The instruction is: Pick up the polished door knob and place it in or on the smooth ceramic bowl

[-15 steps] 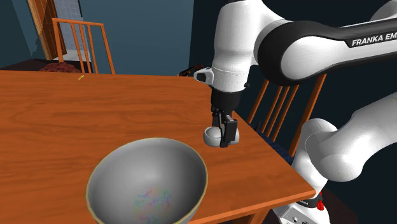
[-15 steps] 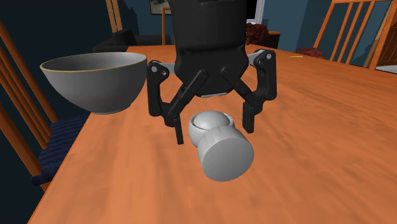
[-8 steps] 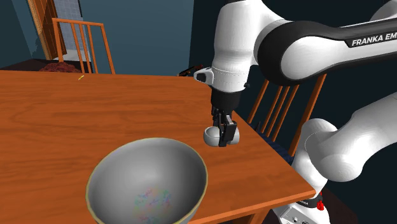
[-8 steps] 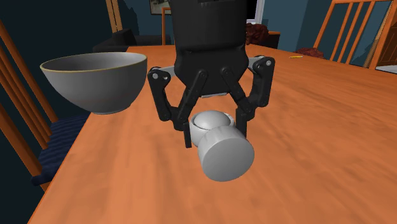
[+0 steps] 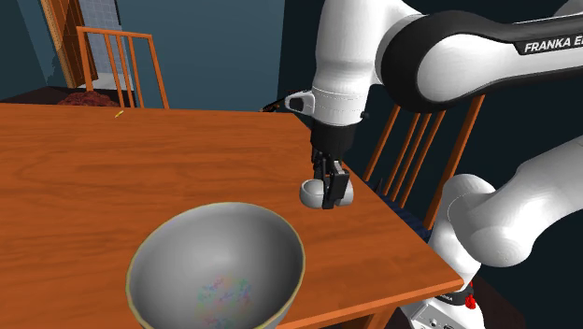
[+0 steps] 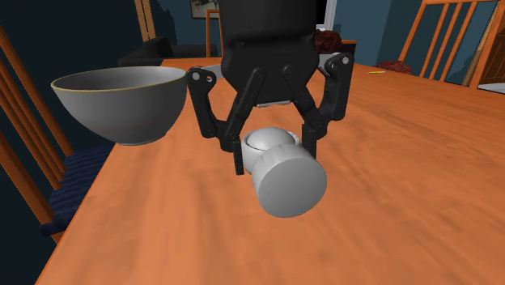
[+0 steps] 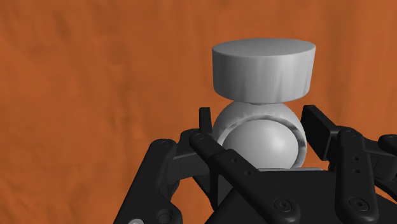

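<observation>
The door knob is a plain grey piece with a round ball end and a flat disc end. My black gripper is shut on the ball end, and the disc sticks out past the fingers. In the shoulder view the knob hangs just above the wooden table in the gripper, near the table's right edge. The wrist view has the knob clasped between the fingers. The grey bowl with a thin yellowish rim stands upright on the table, close to the shoulder view's bottom edge; it also sits at the second exterior view's left.
A wooden chair stands right behind the arm at the table's right edge, and another chair at the far side. The table's near corner is close to the white stand. Bare tabletop stretches to the shoulder view's left.
The fingers closed from wide apart onto the knob's ball end. The gripper then rose a little, taking the knob off the table.
</observation>
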`<move>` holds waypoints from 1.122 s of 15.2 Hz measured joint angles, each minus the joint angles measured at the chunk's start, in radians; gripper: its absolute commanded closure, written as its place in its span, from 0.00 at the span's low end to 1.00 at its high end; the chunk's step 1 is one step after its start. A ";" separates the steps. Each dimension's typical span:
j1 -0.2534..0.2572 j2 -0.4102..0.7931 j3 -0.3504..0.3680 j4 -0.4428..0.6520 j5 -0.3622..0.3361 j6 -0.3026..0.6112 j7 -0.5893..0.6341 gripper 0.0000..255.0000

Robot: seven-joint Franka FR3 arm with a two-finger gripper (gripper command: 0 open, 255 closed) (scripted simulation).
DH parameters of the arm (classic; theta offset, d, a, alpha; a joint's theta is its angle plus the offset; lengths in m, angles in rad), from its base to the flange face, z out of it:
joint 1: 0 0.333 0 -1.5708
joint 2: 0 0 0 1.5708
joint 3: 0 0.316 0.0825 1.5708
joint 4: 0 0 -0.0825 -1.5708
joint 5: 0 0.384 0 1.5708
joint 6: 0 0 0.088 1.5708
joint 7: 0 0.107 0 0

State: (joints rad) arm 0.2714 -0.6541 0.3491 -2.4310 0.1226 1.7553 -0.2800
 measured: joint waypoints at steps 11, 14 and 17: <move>-0.009 0.006 -0.020 0.151 -0.016 -0.145 -0.005 1.00; -0.012 0.015 -0.023 0.195 -0.021 -0.181 -0.005 1.00; -0.015 0.024 -0.027 0.243 -0.025 -0.219 -0.006 1.00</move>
State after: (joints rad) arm 0.2560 -0.6304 0.3224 -2.1884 0.0972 1.5363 -0.2856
